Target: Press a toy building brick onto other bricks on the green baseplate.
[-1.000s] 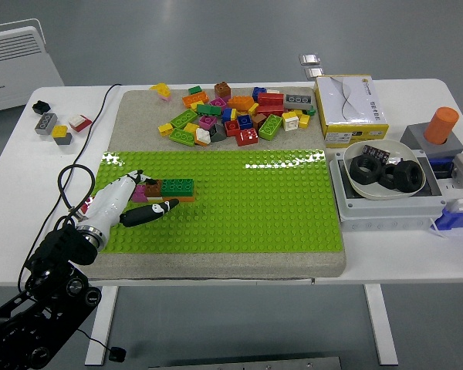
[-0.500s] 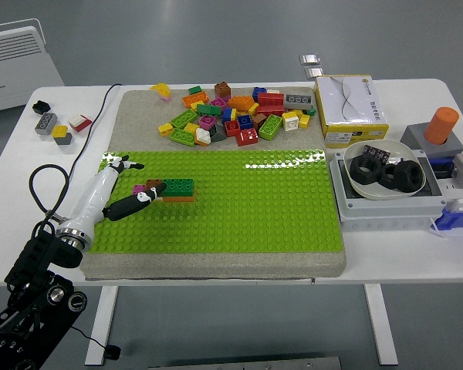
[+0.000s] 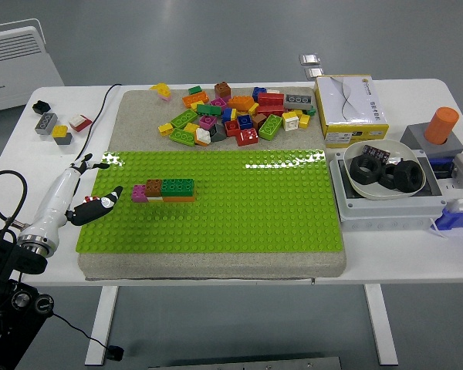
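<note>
The short row of joined toy bricks (image 3: pixel 163 190) sits on the left part of the bright green studded baseplate (image 3: pixel 255 208), its long axis running left to right, parallel with the table's near edge. A dark green brick (image 3: pixel 177 186) tops the right end over an orange layer, a brown brick sits in the middle, and a magenta brick (image 3: pixel 140 193) caps the left end, which points toward the robot's hand.

The robot's left hand (image 3: pixel 81 196), white-backed with black fingers, hovers at the baseplate's left edge, just beside the row but apart from it. Its fingers are relaxed and loosely spread, holding nothing (the black thumb (image 3: pixel 100 204) reaches over the plate's studs toward the magenta end). The right hand is out of sight.

The baseplate lies on a grey stone-like slab (image 3: pixel 216 266), which rests on the white table (image 3: pixel 386 270). On the slab's far part is a loose heap of mixed coloured bricks (image 3: pixel 231 116). A few stray bricks (image 3: pixel 58 127) lie on the table at the far left. To the right stand a yellow and white cardboard box (image 3: pixel 349 108), a white bowl (image 3: pixel 386 173) holding large black nuts on a grey box, and an orange cylinder (image 3: pixel 441 125) on a grey base. A black cable (image 3: pixel 92 127) trails over the table's left side. The floor is grey, with a white panel heater (image 3: pixel 19 62) at the far left.
</note>
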